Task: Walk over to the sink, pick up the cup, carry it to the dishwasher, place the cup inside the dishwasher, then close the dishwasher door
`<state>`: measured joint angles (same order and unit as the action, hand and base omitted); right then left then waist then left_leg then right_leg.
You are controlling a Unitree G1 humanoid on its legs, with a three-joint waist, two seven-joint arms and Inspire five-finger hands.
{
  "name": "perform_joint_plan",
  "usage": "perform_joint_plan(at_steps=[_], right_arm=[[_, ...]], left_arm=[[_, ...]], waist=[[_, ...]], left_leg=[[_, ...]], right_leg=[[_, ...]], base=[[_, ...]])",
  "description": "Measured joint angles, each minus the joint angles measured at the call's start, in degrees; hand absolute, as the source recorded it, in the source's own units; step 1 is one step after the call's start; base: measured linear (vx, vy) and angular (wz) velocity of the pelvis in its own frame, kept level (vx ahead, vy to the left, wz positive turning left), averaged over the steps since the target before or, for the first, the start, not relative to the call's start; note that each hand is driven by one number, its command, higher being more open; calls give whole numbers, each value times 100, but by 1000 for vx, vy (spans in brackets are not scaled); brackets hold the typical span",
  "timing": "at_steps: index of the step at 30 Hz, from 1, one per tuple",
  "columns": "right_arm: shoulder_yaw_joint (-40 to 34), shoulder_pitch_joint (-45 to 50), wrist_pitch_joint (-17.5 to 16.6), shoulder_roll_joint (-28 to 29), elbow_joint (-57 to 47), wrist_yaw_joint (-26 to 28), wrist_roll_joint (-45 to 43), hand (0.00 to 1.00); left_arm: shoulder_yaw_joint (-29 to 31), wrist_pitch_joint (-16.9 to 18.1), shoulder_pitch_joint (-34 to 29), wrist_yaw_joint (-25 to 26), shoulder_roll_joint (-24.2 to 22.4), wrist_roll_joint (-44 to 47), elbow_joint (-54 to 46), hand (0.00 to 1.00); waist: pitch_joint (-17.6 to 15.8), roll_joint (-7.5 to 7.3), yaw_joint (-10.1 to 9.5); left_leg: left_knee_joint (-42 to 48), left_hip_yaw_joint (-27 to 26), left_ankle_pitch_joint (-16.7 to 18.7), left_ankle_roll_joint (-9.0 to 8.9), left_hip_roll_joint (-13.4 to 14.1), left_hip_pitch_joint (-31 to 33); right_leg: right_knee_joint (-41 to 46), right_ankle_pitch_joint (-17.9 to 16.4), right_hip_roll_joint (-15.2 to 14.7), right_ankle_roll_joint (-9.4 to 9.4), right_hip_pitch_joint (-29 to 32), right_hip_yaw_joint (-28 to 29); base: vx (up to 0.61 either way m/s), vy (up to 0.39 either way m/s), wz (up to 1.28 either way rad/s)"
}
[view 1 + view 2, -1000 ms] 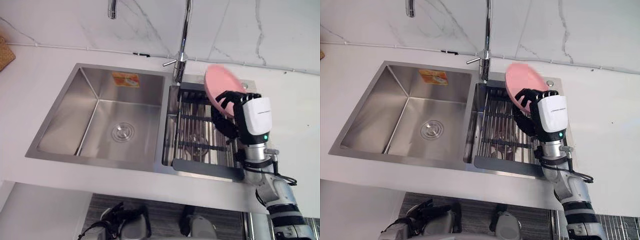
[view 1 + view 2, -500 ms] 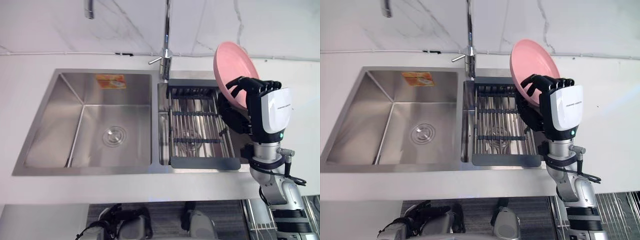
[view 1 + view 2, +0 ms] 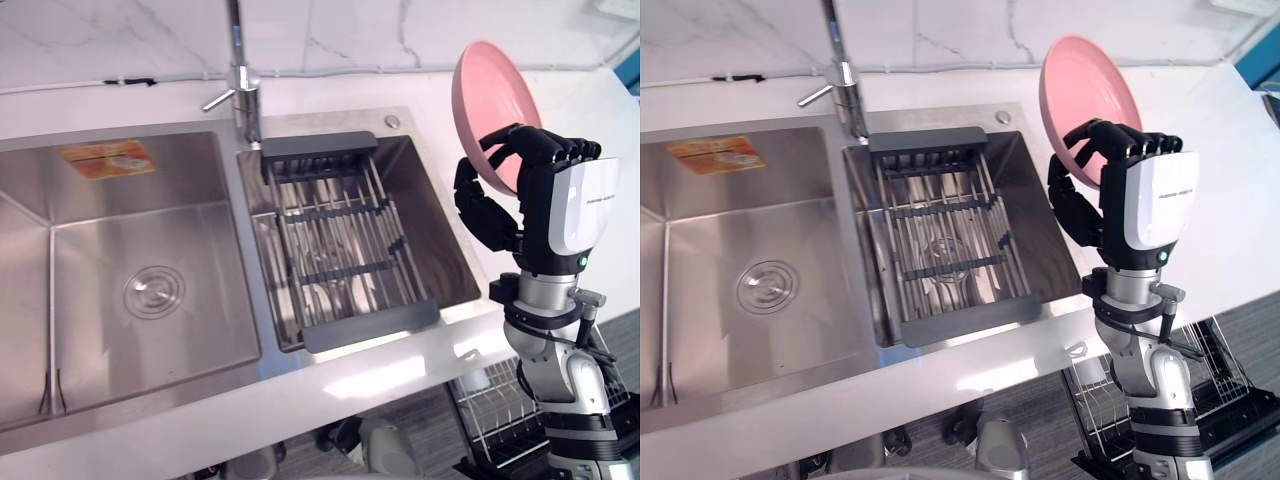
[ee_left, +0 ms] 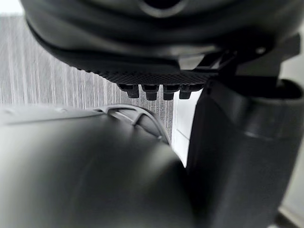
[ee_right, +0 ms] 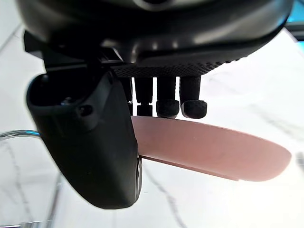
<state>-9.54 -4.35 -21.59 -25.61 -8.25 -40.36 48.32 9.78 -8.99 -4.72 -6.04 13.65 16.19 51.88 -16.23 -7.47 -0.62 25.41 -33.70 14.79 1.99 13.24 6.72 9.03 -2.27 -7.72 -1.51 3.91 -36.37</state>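
A sink set in the bench (image 3: 380, 378) has two basins side by side: the left basin (image 3: 150, 225) with a drain (image 3: 153, 291) in its floor, and the right basin (image 3: 432, 222) with a rack (image 3: 335, 250) lying in it. The tap (image 3: 243, 85) stands behind the divide between them. Right of the sink, above the bench, the right hand (image 3: 492, 212) holds a plate (image 3: 485, 95) on edge, and a wire basket (image 3: 1230, 390) lies below the bench's front edge.

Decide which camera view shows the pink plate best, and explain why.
The right eye view: the pink plate shows nearly whole, tilted on edge in the right hand. The left eye view shows much the same; the right wrist view catches its rim edge-on, pinched between fingers and thumb.
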Motion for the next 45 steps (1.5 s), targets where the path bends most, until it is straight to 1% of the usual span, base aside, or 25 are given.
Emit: perform_joint_plan(at_steps=[3, 4, 6, 7, 9, 10, 12, 15, 19, 22, 23, 24, 25, 27, 28, 30, 32, 34, 35, 36, 37, 38, 41, 43, 45], right_arm=[[-281, 341, -72, 2, 0, -27, -1, 0], [-365, 427, -81, 3, 1, -31, -1, 0], [-653, 678, -62, 12, 54, -93, -102, 0], [-715, 725, -41, 14, 80, -115, -132, 0], [-1033, 923, 7, 17, 137, -229, -151, 0], [-1175, 1017, 8, 19, 152, -296, -155, 0], [-1292, 1074, 5, 34, 187, -362, -157, 0], [-1503, 1207, 6, 105, 304, -486, -201, 0], [-1561, 1465, 4, 165, 492, -586, -214, 0], [-1590, 1557, 7, 394, 827, -674, -215, 0], [-1590, 1572, 6, 426, 999, -706, -216, 0], [-1588, 1549, 4, 441, 1173, -710, -216, 0], [-1587, 1511, 5, 444, 1247, -718, -218, 0], [-1545, 1415, 10, 446, 1373, -777, -387, 0], [-1522, 1375, 12, 446, 1452, -859, -475, 0], [-1520, 1351, 104, 445, 1623, -866, -633, 0], [-1518, 1309, 259, 445, 1827, -851, -665, 0], [-1475, 1134, 450, 392, 2110, -799, -664, 0], [-1471, 1093, 496, 373, 2127, -752, -666, 0], [-1444, 1028, 589, 298, 2128, -649, -666, 0], [-1370, 941, 691, 204, 2131, -544, -675, 0], [-1339, 893, 731, 163, 2132, -486, -682, 0], [-1233, 567, 908, -16, 2210, -243, -886, 0], [-1215, 322, 992, -142, 2448, -160, -891, 0], [-1156, 130, 1093, -383, 2618, -90, -933, 0]], left_arm=[[-5, 1, 16, 30, -70, 1, -11, 100], [-9, 1, 16, 31, -63, 1, -2, 100], [-10, 2, 14, 90, -60, 7, 37, 100], [-12, 1, 14, 106, -59, 9, 44, 100], [-15, -2, 1, 138, -74, 80, 97, 100], [-18, -5, -2, 139, -102, 90, 97, 100], [-26, -9, -2, 162, -124, 89, 99, 100], [-37, -47, -8, 224, -178, 180, 98, 100], [-73, -114, -5, 328, -262, 421, 95, 100], [-104, -204, -5, 488, -305, 761, 93, 100], [-93, -245, -9, 544, -308, 917, 96, 100], [-29, -290, -8, 584, -337, 1094, 106, 100], [-11, -305, -8, 604, -349, 1135, 111, 100], [-12, -318, -10, 645, -385, 1253, 235, 100], [-4, -356, -4, 649, -407, 1361, 261, 100], [-11, -392, 2, 649, -455, 1424, 336, 100], [-22, -367, 22, 650, -509, 1416, 366, 100], [-86, -269, 22, 636, -630, 1408, 406, 100], [-129, -252, 22, 621, -648, 1407, 411, 100], [-137, -230, 21, 595, -713, 1399, 433, 100], [-137, -210, 19, 588, -753, 1399, 451, 100], [-141, -207, 16, 586, -763, 1399, 456, 100], [-238, -212, 3, 576, -786, 1412, 451, 100], [-248, -211, 4, 563, -804, 1414, 420, 100], [-251, -207, 4, 510, -854, 1415, 407, 100]], waist=[[2, 1, 134], [1, 2, 161], [-5, 16, 337], [-5, 21, 369], [-39, 87, 479], [-43, 128, 496], [-45, 162, 522], [-100, 260, 625], [-184, 405, 698], [-236, 496, 743], [-253, 524, 727], [-267, 546, 652], [-273, 560, 625], [-241, 651, 616], [-217, 703, 634], [-242, 792, 696], [-257, 884, 694], [-277, 1098, 688], [-284, 1160, 676], [-286, 1276, 644], [-295, 1347, 623], [-303, 1356, 618], [-307, 1499, 599], [-337, 1554, 594], [-408, 1672, 583]], left_leg=[[-65, -153, -14, -23, 130, -69], [-83, -190, -39, -65, 155, -71], [-181, -287, -158, -200, 197, -73], [-197, -304, -185, -213, 205, -79], [-253, -341, -275, -279, 245, -108], [-279, -393, -309, -303, 265, -125], [-319, -451, -352, -316, 272, -145], [-366, -550, -419, -340, 286, -154], [-380, -632, -427, -340, 281, -153], [-383, -666, -427, -339, 247, -160], [-345, -503, -432, -333, 213, -156], [-268, -40, -433, -332, 156, -131], [-224, 217, -433, -332, 114, -118], [-178, 1084, -433, -331, -113, -23], [-286, 1254, -455, -360, -214, 6], [-495, 1280, -526, -468, -296, 7], [-560, 1282, -562, -518, -355, 17], [-562, 1301, -614, -565, -430, 14], [-562, 1308, -633, -568, -450, 14], [-566, 1336, -669, -564, -489, 16], [-575, 1392, -734, -572, -545, 23], [-577, 1420, -762, -577, -572, 35], [-618, 1603, -797, -579, -630, 115], [-660, 1615, -798, -580, -643, 133], [-682, 1637, -798, -580, -671, 137]], right_leg=[[-200, 27, 205, 16, 86, 331], [-236, 34, 237, 18, 104, 368], [-279, 100, 313, 116, 198, 485], [-296, 117, 332, 139, 227, 512], [-406, 181, 428, 222, 226, 596], [-466, 209, 472, 232, 229, 647], [-535, 262, 505, 274, 222, 691], [-704, 411, 583, 347, 215, 784], [-851, 542, 620, 347, 206, 869], [-966, 602, 619, 322, 220, 931], [-1019, 635, 623, 309, 215, 1004], [-1041, 658, 636, 321, 224, 1179], [-1044, 649, 639, 344, 230, 1280], [-1026, 667, 626, 317, 369, 1628], [-1006, 723, 595, 290, 510, 1773], [-1008, 773, 529, 273, 655, 1844], [-1019, 821, 475, 258, 719, 1846], [-1035, 837, 402, 237, 718, 1861], [-1039, 841, 378, 231, 718, 1863], [-1042, 845, 341, 225, 720, 1870], [-1042, 852, 295, 215, 721, 1877], [-1044, 855, 274, 209, 728, 1877], [-1045, 856, 244, 206, 800, 1858], [-1045, 856, 233, 206, 832, 1830], [-1041, 859, 191, 195, 828, 1764]], base=[[-146, -81, -55], [-152, -92, -47], [-125, -103, -32], [-126, -99, -26], [-98, -81, -24], [-67, -66, -17], [-40, -41, -19], [-29, -15, -16], [-21, 46, -12], [-29, 98, -9], [-17, 80, -41], [-11, 74, -56], [-6, 72, -83], [3, 93, -88], [17, 95, -69], [8, 109, -36], [-7, 113, -12], [-1, 100, -3], [0, 96, -1], [2, 89, 1], [1, 82, 3], [-3, 70, 5], [-1, 65, 5], [11, 101, 7], [15, 105, 10]])
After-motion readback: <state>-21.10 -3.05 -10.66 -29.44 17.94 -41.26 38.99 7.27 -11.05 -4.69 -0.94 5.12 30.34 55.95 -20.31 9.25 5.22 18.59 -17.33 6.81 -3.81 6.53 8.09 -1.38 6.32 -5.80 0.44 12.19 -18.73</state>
